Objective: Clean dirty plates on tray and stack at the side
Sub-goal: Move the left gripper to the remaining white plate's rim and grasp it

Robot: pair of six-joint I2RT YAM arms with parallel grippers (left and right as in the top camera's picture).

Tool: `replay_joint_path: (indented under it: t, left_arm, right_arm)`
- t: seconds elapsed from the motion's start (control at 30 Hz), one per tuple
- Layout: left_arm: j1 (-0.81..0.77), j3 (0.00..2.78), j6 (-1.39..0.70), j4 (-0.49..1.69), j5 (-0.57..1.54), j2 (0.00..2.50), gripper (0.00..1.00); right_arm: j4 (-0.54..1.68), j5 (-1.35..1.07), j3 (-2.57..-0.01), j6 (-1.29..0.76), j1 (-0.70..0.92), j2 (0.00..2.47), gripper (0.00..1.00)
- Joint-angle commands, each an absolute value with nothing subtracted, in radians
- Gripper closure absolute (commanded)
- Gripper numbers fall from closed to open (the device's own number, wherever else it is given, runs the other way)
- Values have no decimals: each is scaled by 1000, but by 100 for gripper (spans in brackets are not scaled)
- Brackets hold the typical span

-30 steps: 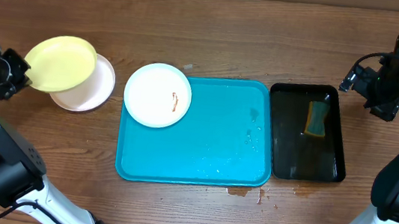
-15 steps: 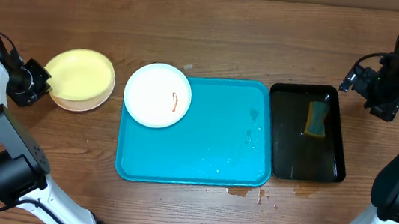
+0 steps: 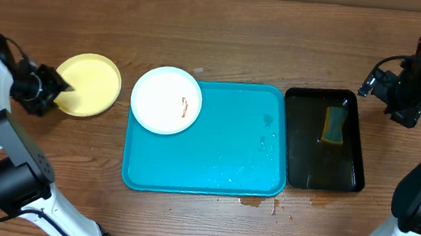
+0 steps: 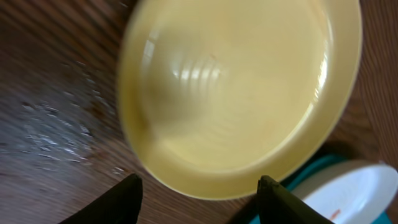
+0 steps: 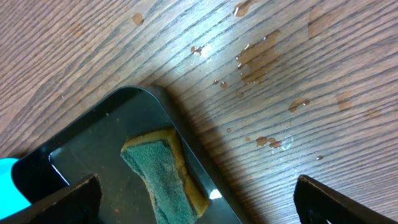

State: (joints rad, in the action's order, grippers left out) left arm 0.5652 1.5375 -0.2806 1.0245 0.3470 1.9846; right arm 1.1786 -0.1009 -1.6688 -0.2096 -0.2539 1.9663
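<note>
Left claw: my left claw (image 4: 200, 193) is partly open with nothing between the fingers, low at the left end of the wooden table (image 3: 227, 44).
Pale yellow plate: the pale yellow plate (image 3: 87, 86) lies flat on another plate, well left of the turquoise tray (image 3: 221, 167). Its left rim sits just ahead of my left fingertips (image 4: 127, 198); whether they touch it I cannot tell.
White plate: the white plate (image 3: 166, 99), marked with a small brown smear, rests across the tray's far-left corner, partly over the rim. It is just right of the yellow plate and apart from both claws.
Right claw: my right claw (image 5: 198, 186) is spread open and empty, hanging at the far right of the table above the far-right corner of the black tray (image 3: 347, 177).
Sponge: a green-topped yellow sponge (image 3: 334, 125) lies in the black tray's far end, below my right claw and not touching it.
Table surface: water drops show on the wood beside the black tray.
</note>
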Motion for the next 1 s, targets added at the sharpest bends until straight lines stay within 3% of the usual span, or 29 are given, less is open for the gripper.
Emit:
replay_joint_path:
  t: [0.0,0.2,0.43,0.97]
  left_arm:
    - [485,1526,-170,1074,471,1990,39]
    - [297,1513,-134,1185,397,1990,33]
    - [135,1511,-152,1206,274,1989,34]
    - [104,1505,-233,1061,146,1990,33]
  right_arm:
    - [1176,-105,-1682,-213,-253,1938,0]
    - [1176,-105,-1682,-213,-253,1938,0]
    - [1176,-105,-1682,-213,-253,1938,0]
    - [1176,-105,-1682,-213,-253,1938,0]
